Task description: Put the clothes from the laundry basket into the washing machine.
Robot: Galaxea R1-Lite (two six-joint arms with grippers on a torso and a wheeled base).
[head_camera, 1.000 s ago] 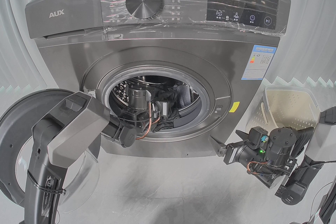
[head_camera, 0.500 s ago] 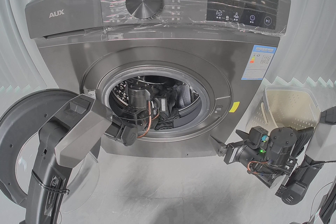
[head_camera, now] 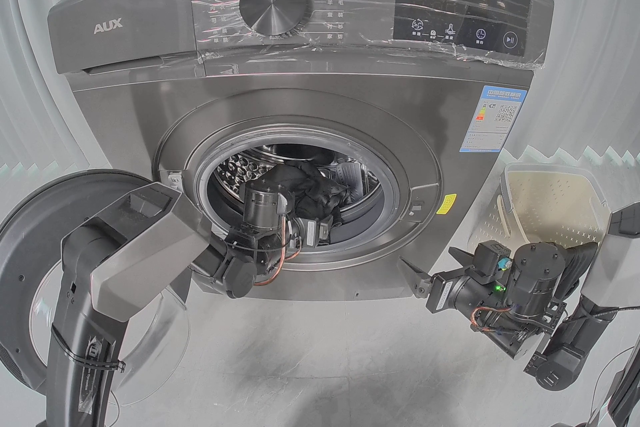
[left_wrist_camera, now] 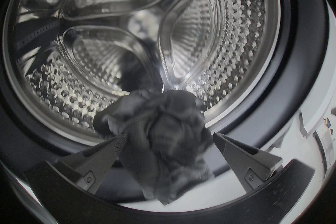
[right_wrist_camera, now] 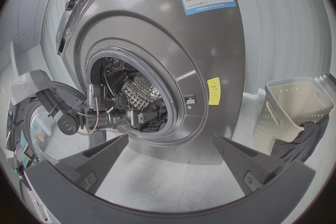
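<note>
The washing machine (head_camera: 300, 81) stands with its round door (head_camera: 40, 248) swung open to the left. A dark crumpled garment (head_camera: 307, 189) lies at the drum's mouth, draped over the seal lip (left_wrist_camera: 164, 130). My left gripper (head_camera: 317, 228) sits just outside the opening, below the garment, open, with its fingers (left_wrist_camera: 101, 156) wide on either side of the cloth and not touching it. My right gripper (head_camera: 415, 278) hovers low in front of the machine's lower right corner, open and holding nothing (right_wrist_camera: 169, 137). Another dark garment (right_wrist_camera: 301, 142) hangs over the laundry basket's (right_wrist_camera: 297, 98) edge.
The cream laundry basket (head_camera: 557, 208) stands on the floor to the right of the machine, behind my right arm. The perforated steel drum (left_wrist_camera: 105, 7) is deep and bare behind the garment. Pale open floor lies in front of the machine.
My left arm has pulled back out of the drum toward the door opening. The dark garment it had inside is let go and now sits at the drum's mouth. The right arm has not moved.
</note>
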